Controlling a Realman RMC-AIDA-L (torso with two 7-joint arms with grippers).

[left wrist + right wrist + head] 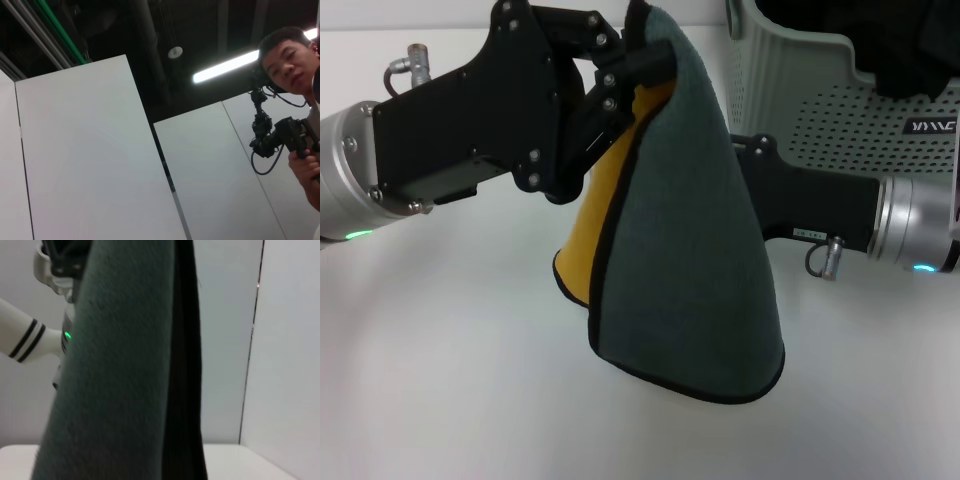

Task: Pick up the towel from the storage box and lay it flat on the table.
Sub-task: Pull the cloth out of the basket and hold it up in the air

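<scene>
The towel hangs folded in the air above the table, its grey-green face outward and its yellow face showing inside the fold. My left gripper is shut on the towel's top edge, near the black piping. The right arm reaches in from the right at mid height, and its gripper end is hidden behind the cloth. In the right wrist view the towel fills the near field. The storage box stands at the back right.
A black cloth lies inside the storage box. The towel's lower edge hangs just over the white table. The left wrist view points upward at wall panels, and a person holding a camera rig stands at one side.
</scene>
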